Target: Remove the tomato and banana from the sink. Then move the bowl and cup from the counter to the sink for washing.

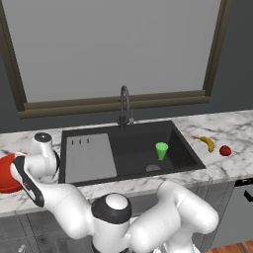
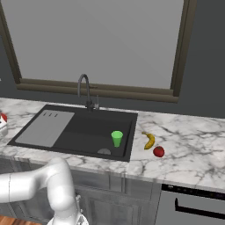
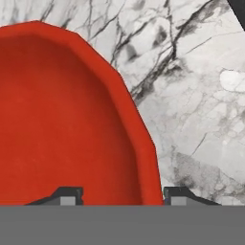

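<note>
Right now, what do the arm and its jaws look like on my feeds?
The arm is made of glossy white rounded segments with dark grey bands and caps at the joints; no cables or markings show. In the hand view the gripper has two small dark tips with lighter grey faces.

Even, soft rendered light; faint shadows; no glare.

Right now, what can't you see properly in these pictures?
- Wide glossy red bowl: in the left base view, cut off by the picture's left edge and partly covered by the white arm.
- Hand: in the hand view, only the two dark tips straddling the bowl's rim show; whether they press on it cannot be told.
- Black recessed sink: its near inside wall is hidden by its own front edge.
</note>
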Motion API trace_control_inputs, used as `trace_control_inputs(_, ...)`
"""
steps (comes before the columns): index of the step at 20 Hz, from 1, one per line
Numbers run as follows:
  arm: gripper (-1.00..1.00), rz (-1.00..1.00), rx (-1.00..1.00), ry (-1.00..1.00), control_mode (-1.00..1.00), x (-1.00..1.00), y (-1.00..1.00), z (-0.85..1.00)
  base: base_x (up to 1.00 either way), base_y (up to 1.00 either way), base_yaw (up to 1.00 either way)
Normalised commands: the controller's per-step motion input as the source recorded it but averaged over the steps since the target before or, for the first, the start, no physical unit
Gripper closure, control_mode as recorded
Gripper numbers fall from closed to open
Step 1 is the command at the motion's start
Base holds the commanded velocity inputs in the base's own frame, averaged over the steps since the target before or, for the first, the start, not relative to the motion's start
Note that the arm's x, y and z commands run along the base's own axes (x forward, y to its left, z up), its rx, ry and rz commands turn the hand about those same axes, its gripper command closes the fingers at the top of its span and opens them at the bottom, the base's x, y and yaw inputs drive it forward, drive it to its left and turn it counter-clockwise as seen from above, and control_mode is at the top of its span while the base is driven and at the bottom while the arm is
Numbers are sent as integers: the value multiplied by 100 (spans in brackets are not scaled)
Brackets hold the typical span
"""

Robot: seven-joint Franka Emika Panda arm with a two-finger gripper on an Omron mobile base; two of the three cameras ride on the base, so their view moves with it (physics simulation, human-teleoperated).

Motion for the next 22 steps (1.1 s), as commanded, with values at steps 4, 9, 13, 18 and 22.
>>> trace_control_inputs(4, 100, -7, 0, 0, -100, 0, 0, -2, 0, 0, 0)
trace_control_inputs(9, 100, -8, 0, 1, -100, -4, 0, -2, 0, 0, 0)
trace_control_inputs(13, 100, -8, 0, 0, -100, -6, -1, 3, 0, 0, 0)
trace_control_inputs(18, 100, -10, 0, 0, -100, -11, -10, 19, 0, 0, 0)
trace_control_inputs(22, 100, -11, 0, 0, -100, -7, -14, 28, 0, 0, 0)
